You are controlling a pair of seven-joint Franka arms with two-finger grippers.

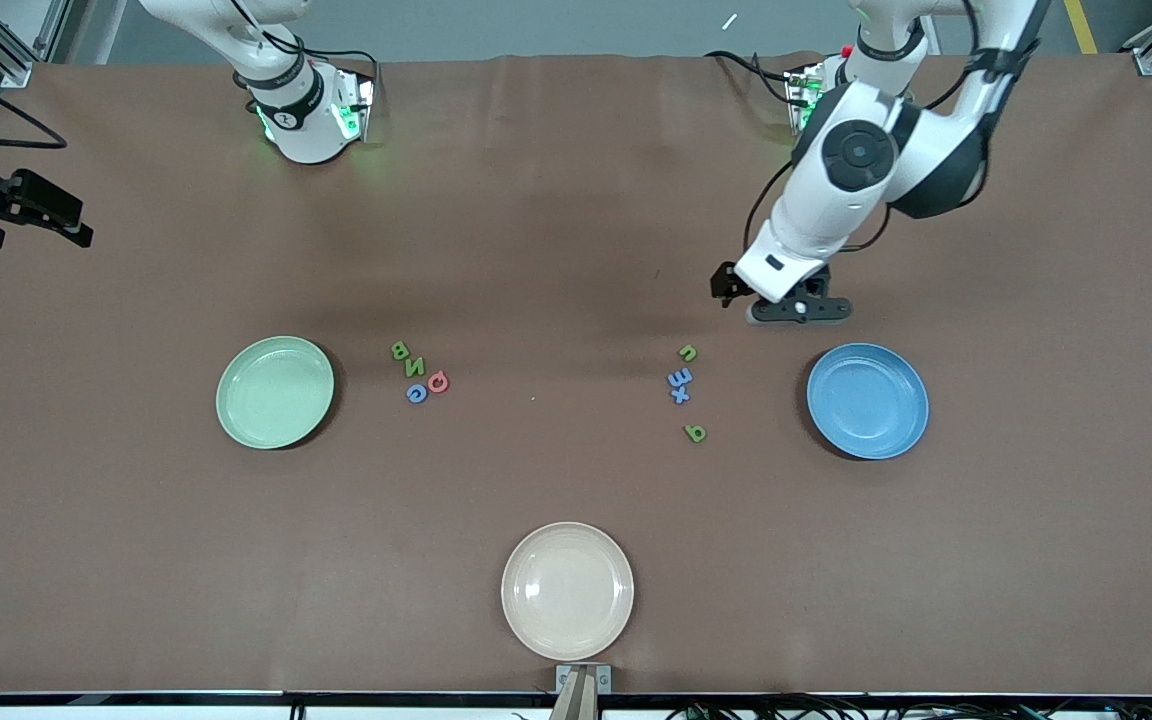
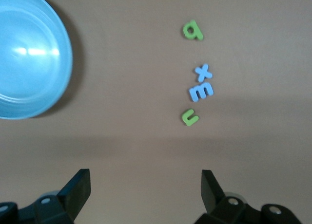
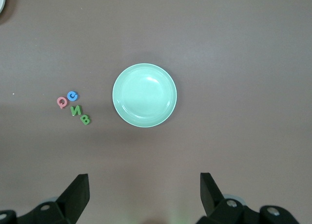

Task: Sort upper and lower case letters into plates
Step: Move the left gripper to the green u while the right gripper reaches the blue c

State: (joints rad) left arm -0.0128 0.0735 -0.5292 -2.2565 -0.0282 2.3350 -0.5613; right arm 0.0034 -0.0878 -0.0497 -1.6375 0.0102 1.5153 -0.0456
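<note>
A pale green plate (image 1: 275, 392) lies toward the right arm's end and a blue plate (image 1: 867, 401) toward the left arm's end. Both hold nothing. Beside the green plate lie a green B (image 1: 399, 349), green N (image 1: 414, 366), red Q (image 1: 438, 381) and blue G (image 1: 417, 393). Beside the blue plate lie a green u (image 1: 687, 352), blue m (image 1: 680, 378), blue x (image 1: 679, 395) and green q (image 1: 695, 432). My left gripper (image 1: 788, 306) is open and empty over bare table by the blue plate (image 2: 29, 87) and the u (image 2: 190, 118). My right gripper (image 3: 145, 185) is open and empty high over the green plate (image 3: 145, 95); the front view shows it at the left edge.
A cream-beige plate (image 1: 567, 590) lies near the table's front edge, midway along it. My black right gripper juts in at the right arm's end of the table. The brown table top (image 1: 556, 250) is bare between the two letter groups.
</note>
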